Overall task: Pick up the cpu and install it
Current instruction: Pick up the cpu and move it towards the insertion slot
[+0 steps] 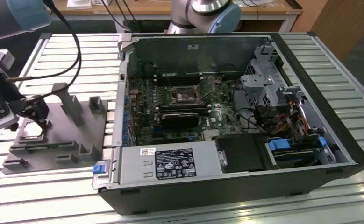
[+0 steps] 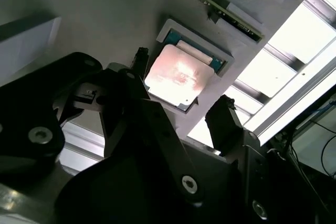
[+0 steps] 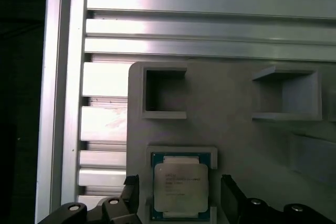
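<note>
The fingers (image 3: 232, 195) stand open, one on each side of the cpu (image 3: 180, 184). In both wrist views a gap shows between each tip and the chip, so nothing is gripped yet. The cpu lies flat, metal lid up, in a shallow square recess of the grey fixture plate (image 3: 236, 103). The recess's raised rim sits close around the chip.

Judging by its look, the chip is light and rigid. Its polished lid is probably slippery, and the underside contacts are likely delicate. The safest hold would be on two opposite edges of the green board, squeezed gently and kept level. Gaps in the rim leave room to reach those edges.

The first wrist view looks straight down, showing the chip square between the fingers, two empty pockets (image 3: 164, 94) farther along the plate, and the slatted aluminium tabletop (image 3: 210, 19) beyond it. The second wrist view comes in at a slant: the cpu (image 2: 176, 77) glares brightly, the fingers (image 2: 226, 121) show along their length, and a thin green circuit board (image 2: 210, 1) stands on edge in the fixture. The exterior view adds the wider setting: the gripper (image 1: 35, 112) low over the fixture plate (image 1: 69, 135), and well apart, toward that view's right, the open computer case (image 1: 306, 154) with the motherboard's socket (image 1: 185, 97) inside.
</note>
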`<state>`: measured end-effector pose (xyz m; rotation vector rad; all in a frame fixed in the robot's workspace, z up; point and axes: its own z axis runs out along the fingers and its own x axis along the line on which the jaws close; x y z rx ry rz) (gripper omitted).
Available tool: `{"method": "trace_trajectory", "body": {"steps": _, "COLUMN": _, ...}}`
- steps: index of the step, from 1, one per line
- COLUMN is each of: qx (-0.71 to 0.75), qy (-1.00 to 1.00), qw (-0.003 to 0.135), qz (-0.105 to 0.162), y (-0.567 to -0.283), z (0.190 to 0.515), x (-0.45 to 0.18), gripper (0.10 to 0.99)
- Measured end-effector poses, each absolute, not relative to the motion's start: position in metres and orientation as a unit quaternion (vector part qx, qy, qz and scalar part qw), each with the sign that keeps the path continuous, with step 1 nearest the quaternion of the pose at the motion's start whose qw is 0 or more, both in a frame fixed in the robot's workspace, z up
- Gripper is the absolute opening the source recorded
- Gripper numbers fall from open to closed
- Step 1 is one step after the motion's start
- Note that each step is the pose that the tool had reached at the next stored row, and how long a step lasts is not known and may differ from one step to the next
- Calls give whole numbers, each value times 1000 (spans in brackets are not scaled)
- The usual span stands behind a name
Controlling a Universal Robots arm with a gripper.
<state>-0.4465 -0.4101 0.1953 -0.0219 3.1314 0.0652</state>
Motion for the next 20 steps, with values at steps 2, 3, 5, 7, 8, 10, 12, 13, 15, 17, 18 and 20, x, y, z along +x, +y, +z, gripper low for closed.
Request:
{"method": "trace_trajectory", "body": {"steps": 2, "qx": -6, "qy": 1000, "qw": 5, "qz": 21, "y": -410, "z": 193, "x": -447, "gripper": 722}}
{"method": "trace_trajectory", "body": {"steps": 3, "qx": -6, "qy": 1000, "qw": 5, "qz": 21, "y": -410, "z": 191, "x": -447, "gripper": 722}}
{"method": "trace_trajectory", "body": {"steps": 5, "qx": -6, "qy": 1000, "qw": 5, "qz": 21, "y": -410, "z": 191, "x": -447, "gripper": 722}}
{"method": "trace_trajectory", "body": {"steps": 7, "qx": -6, "qy": 1000, "qw": 5, "qz": 21, "y": -411, "z": 190, "x": -446, "gripper": 706}}
{"method": "trace_trajectory", "body": {"steps": 8, "qx": -6, "qy": 1000, "qw": 5, "qz": 21, "y": -411, "z": 189, "x": -446, "gripper": 706}}
{"method": "trace_trajectory", "body": {"steps": 10, "qx": -6, "qy": 1000, "qw": 5, "qz": 21, "y": -411, "z": 189, "x": -447, "gripper": 639}}
{"method": "trace_trajectory", "body": {"steps": 12, "qx": -6, "qy": 1000, "qw": 5, "qz": 21, "y": -412, "z": 188, "x": -446, "gripper": 639}}
{"method": "trace_trajectory", "body": {"steps": 13, "qx": -6, "qy": 1000, "qw": 5, "qz": 21, "y": -413, "z": 188, "x": -446, "gripper": 639}}
{"method": "trace_trajectory", "body": {"steps": 15, "qx": -6, "qy": 1000, "qw": 5, "qz": 21, "y": -413, "z": 187, "x": -446, "gripper": 639}}
{"method": "trace_trajectory", "body": {"steps": 17, "qx": -6, "qy": 1000, "qw": 5, "qz": 21, "y": -413, "z": 186, "x": -446, "gripper": 639}}
{"method": "trace_trajectory", "body": {"steps": 18, "qx": -6, "qy": 1000, "qw": 5, "qz": 21, "y": -413, "z": 185, "x": -446, "gripper": 639}}
{"method": "trace_trajectory", "body": {"steps": 20, "qx": -6, "qy": 1000, "qw": 5, "qz": 21, "y": -413, "z": 185, "x": -446, "gripper": 624}}
